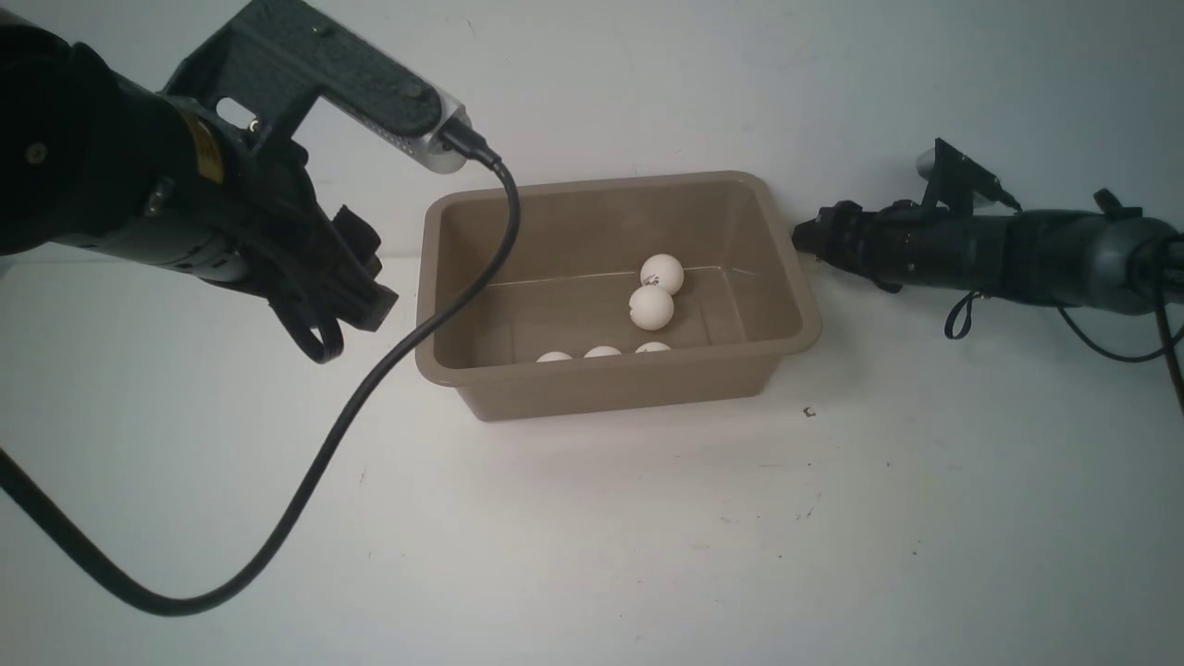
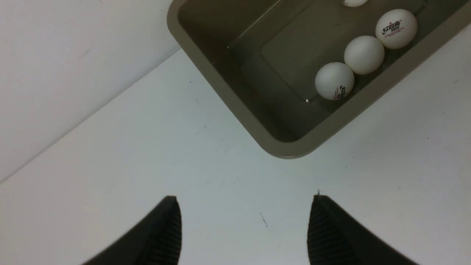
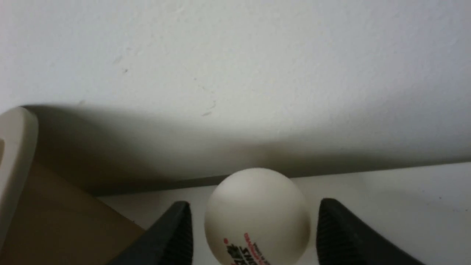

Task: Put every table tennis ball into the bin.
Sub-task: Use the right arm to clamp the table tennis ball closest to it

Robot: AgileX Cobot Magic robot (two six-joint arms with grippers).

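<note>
Table tennis balls numbered five inside the bin [image 1: 444,277] in the front view: two [image 1: 662,274] [image 1: 651,307] touching each other on the floor toward the far right, and three [image 1: 555,356] [image 1: 602,351] [image 1: 653,348] in a row against the near wall, only their tops showing over the rim. The left wrist view showed that row [image 2: 334,80] [image 2: 364,55] [image 2: 396,28] side by side along one wall, two with printed logos. The bin stood on the white table [image 1: 592,555] close to the far wall. A sixth ball [image 3: 257,217], with red and dark print, sat between the right gripper [image 3: 254,235] fingers in the right wrist view, just right of the bin's far right corner; small gaps showed on both sides of it, so whether the jaws gripped it could not be told. The left gripper [image 2: 244,228] hung above the table left of the bin, its jaws spread wide and holding nothing
</note>
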